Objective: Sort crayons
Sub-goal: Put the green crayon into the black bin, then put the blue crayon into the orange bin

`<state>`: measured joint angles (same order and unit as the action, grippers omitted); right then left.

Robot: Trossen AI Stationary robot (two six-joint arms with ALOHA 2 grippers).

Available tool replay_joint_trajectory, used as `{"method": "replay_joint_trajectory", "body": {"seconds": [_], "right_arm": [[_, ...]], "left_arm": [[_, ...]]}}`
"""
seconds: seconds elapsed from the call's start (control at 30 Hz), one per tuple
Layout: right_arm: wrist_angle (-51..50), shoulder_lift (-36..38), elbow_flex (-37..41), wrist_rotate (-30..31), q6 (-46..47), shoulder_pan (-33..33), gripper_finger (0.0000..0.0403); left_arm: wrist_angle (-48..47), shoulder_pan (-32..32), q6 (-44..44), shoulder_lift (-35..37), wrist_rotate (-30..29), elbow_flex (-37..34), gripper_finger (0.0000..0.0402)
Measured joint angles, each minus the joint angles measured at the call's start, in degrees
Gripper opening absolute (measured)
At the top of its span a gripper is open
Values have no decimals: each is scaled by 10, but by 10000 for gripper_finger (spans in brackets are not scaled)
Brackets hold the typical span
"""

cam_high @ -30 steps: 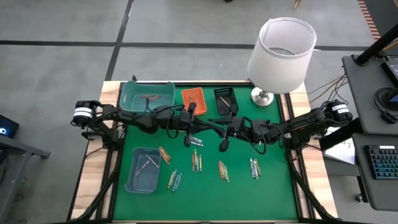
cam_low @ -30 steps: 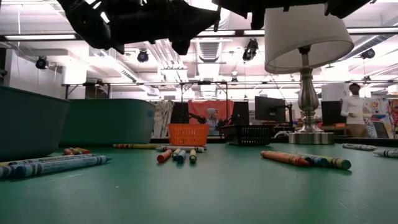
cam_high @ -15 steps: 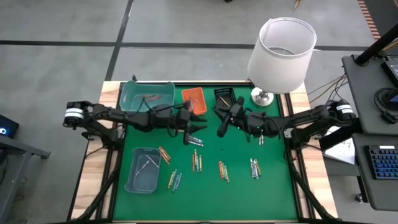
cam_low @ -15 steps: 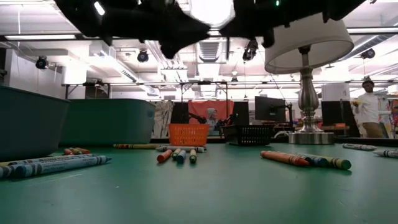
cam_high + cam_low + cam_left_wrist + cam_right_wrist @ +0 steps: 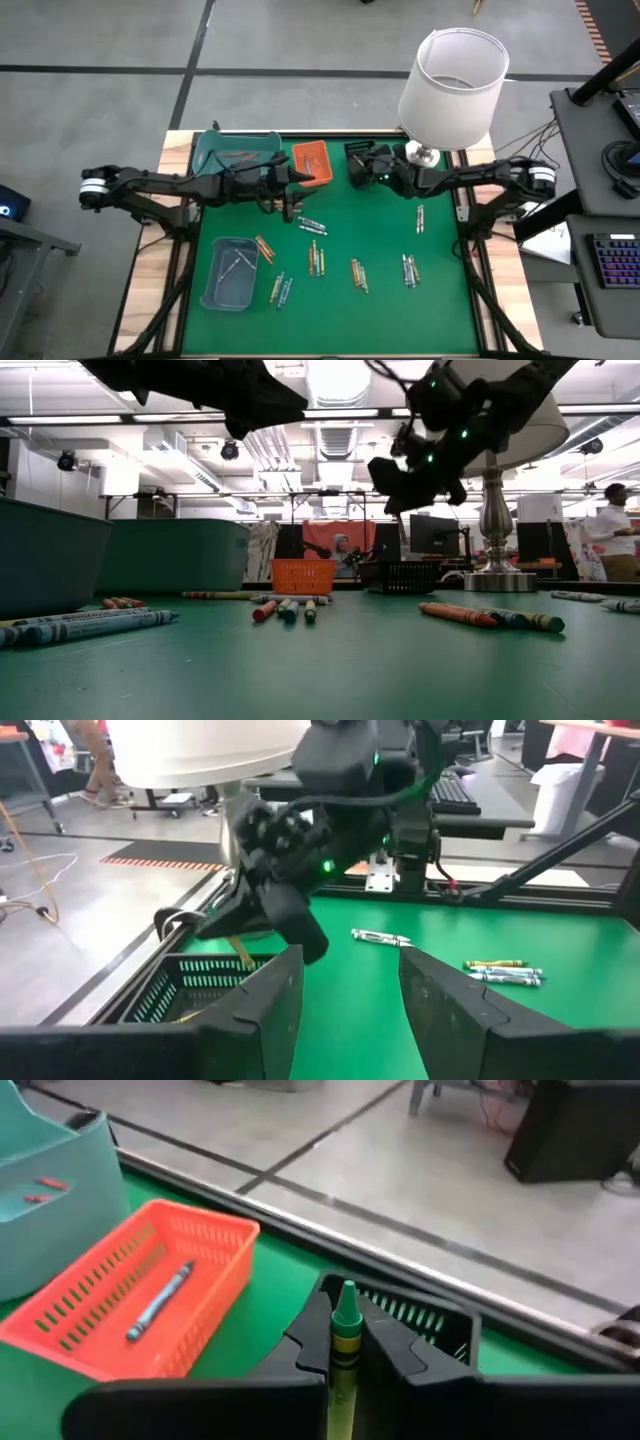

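My right gripper (image 5: pixel 345 1355) is shut on a yellow-green crayon (image 5: pixel 346 1325) with a green tip. It hangs over the black tray (image 5: pixel 425 1320) at the table's far edge (image 5: pixel 362 165). My left gripper (image 5: pixel 350 1000) stands open and holds nothing, above the mat just near of the orange tray (image 5: pixel 311 162). A blue crayon (image 5: pixel 160 1300) lies in that orange tray. Red crayons (image 5: pixel 45 1190) lie in the big teal bin (image 5: pixel 236 152). Several small groups of crayons (image 5: pixel 316 258) lie flat on the green mat. My right gripper pinches the yellow-green crayon's wrapped shaft (image 5: pixel 346 1348) between its two fingers. The crayon lies along the fingers, and its green tip (image 5: pixel 346 1298) sticks out past them. The fingers come nearly level from the table's right side. The crayon is clear of the black tray below.
A lamp with a white shade (image 5: pixel 452 85) stands at the far right corner, close to my right arm. A small blue-grey tray (image 5: pixel 230 272) sits near the left front. Loose crayons (image 5: pixel 419 217) lie right of centre; bare mat lies toward the near edge.
My right gripper has gone from the middle of the mat toward the far edge, to above the black tray, and has tipped down a little from about level. My left gripper has opened and drawn back toward the left and far side.
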<state>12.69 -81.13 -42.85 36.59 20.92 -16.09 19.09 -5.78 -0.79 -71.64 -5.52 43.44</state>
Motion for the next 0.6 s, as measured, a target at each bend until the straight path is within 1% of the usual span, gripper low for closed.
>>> {"method": "replay_joint_trajectory", "body": {"seconds": [0.07, 0.2, 0.3, 0.43, 0.5, 0.6], "right_arm": [[-3, -12, 0, -2, 4, -4, 32], [1, -23, 0, -1, 6, -5, 71], [0, -24, 0, -2, 15, -5, 99], [0, -16, 0, -11, 16, -5, 125], [0, -10, 0, -25, 16, -4, 133], [0, -5, 0, -64, 17, -1, 141]], "left_arm": [[1, 0, 0, -2, 0, 0, 150], [-1, 0, 0, -12, 0, 0, 150], [-1, 0, 0, -21, 0, 0, 150], [-2, 0, 5, -32, 0, 0, 150], [-5, 0, 11, -35, 0, 0, 150], [-12, 0, 18, -37, 0, 0, 150]]}}
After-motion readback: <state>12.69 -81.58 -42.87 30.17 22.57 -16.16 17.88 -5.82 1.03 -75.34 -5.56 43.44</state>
